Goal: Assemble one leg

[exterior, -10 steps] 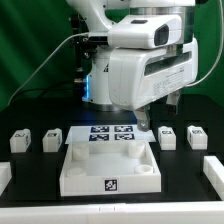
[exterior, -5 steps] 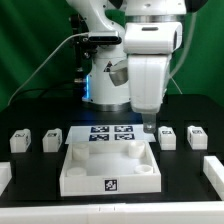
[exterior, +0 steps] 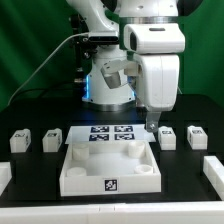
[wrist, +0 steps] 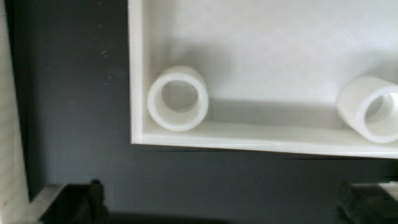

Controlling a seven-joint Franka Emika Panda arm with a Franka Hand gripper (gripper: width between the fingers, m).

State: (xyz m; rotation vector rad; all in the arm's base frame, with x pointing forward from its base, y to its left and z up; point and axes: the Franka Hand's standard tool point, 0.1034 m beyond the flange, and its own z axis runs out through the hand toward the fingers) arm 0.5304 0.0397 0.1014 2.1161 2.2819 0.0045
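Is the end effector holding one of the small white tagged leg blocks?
No; all four small white tagged leg blocks lie on the dark table, none in the open end effector.

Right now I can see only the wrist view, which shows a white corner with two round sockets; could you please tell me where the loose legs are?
Observer: Four legs stand loose in a row, two on each side of the tabletop.
Operator: Thank you. Which one is nearest the gripper?
Observer: The inner right leg. The gripper hangs open just to that leg's left in the exterior view, higher than it.
Operator: Is anything lying behind the tabletop?
Observer: Yes, the marker board lies flat directly behind it.
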